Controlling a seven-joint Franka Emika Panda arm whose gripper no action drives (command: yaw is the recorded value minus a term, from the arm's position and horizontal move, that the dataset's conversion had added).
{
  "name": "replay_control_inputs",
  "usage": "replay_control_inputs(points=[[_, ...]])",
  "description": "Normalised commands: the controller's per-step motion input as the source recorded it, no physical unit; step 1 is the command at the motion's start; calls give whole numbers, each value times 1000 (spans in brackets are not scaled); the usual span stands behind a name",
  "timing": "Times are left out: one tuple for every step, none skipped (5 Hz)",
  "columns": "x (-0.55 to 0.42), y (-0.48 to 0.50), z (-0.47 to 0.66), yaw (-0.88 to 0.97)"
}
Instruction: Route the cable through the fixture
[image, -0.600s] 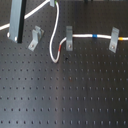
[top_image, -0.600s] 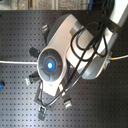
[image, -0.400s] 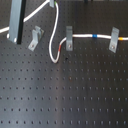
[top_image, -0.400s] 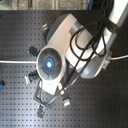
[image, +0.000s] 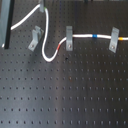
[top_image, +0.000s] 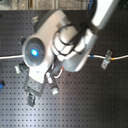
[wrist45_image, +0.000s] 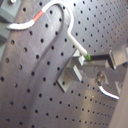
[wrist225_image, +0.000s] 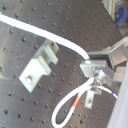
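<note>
A white cable (image: 46, 35) runs from the first exterior view's left up to my gripper (image: 41, 6) at the top edge. It then hangs down in a loop and rises into the middle clip (image: 68, 38), going on to the right clip (image: 114, 40). The left clip (image: 34, 39) holds no cable and stands just below and left of the gripper. In the second wrist view my gripper (wrist225_image: 96, 67) is shut on the cable (wrist225_image: 45, 32), beside that clip (wrist225_image: 40, 62). In the first wrist view the cable (wrist45_image: 67, 20) bears a red mark.
A dark upright post (image: 7, 25) stands at the first exterior view's left edge. The black perforated board (image: 65, 95) lies under everything. In the second exterior view my white arm (top_image: 60, 40) hides most of the fixture; one clip (top_image: 105, 60) shows at the second exterior view's right.
My gripper has moved with the cable toward the first exterior view's left, nearer the left clip. The hanging loop has shifted left with it.
</note>
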Motion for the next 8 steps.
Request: replay_control_inputs(points=[[-389, 149, 449, -543], [-306, 110, 472, -426], [-289, 100, 206, 0], [-120, 243, 31, 340], [-78, 269, 325, 400], [-245, 92, 636, 103], [-313, 129, 3, 134], [-273, 124, 2, 277]])
